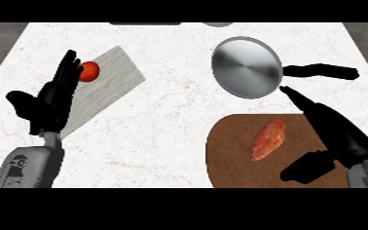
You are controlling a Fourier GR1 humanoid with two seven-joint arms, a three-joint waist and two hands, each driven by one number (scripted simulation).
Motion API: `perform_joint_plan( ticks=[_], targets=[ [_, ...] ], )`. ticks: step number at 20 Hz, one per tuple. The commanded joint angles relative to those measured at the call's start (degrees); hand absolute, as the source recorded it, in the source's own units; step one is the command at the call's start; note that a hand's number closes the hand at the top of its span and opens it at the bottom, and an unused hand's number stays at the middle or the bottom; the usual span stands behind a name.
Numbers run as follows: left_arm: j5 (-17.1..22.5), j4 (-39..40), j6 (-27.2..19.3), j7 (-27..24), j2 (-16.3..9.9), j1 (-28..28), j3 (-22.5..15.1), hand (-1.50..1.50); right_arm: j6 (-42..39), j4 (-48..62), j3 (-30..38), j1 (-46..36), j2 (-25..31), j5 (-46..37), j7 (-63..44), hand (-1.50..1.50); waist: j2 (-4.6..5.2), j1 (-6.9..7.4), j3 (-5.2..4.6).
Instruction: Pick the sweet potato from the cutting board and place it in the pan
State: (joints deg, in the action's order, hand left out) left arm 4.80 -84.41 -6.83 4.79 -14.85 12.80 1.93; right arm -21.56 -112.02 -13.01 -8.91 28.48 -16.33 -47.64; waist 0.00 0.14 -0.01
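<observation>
White marble table (179, 117), seen from above. Round brown wooden cutting board (230, 165), lower right, carrying the orange sweet potato (268, 138). Round steel pan (246, 67) just beyond, awaiting it. Right hand (327, 131) beside the potato, fingers released, thumb spread for grasping. Left hand (54, 97) resting, fingers straight.

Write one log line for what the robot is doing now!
sweet potato: on cutting board | pan: empty | right robot hand: open beside potato | left robot hand: open, resting
</observation>
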Motion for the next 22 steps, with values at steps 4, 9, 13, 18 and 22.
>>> perform_joint_plan(
  ticks=[4, 9, 13, 18, 22],
  targets=[
    [-1.4, 0.5, 0.3, 0.4, 0.8, 1.4, 0.7, 0.0, -5.9, 2.6, -2.0, -2.2, -2.5, -4.3, -4.7, -1.5, -0.02, -0.09, 0.0],
    [-1.0, 0.6, 2.6, -1.3, 0.6, -0.5, 2.1, 0.0, -9.1, 6.1, 0.3, -2.5, -3.7, -5.3, -2.5, -1.5, 0.0, -0.03, 0.0],
    [-1.8, 0.0, 3.2, 0.2, 0.4, -0.3, 2.9, 0.0, -6.6, 8.4, -1.5, -0.5, -7.0, -11.5, 1.9, -1.5, -0.01, -0.06, 0.01],
    [-3.1, -3.0, 1.7, 1.7, 2.5, -1.5, 2.2, 0.0, -11.5, 10.9, 2.4, -2.7, -6.7, -10.7, 2.6, -1.5, -0.03, -0.04, 0.01],
    [-3.5, -1.2, 1.8, 1.0, 3.2, -0.5, 2.7, 0.0, -11.7, 9.4, 0.6, 1.2, -8.1, -13.5, 3.1, -1.5, -0.04, -0.2, 0.01]
  ],
)
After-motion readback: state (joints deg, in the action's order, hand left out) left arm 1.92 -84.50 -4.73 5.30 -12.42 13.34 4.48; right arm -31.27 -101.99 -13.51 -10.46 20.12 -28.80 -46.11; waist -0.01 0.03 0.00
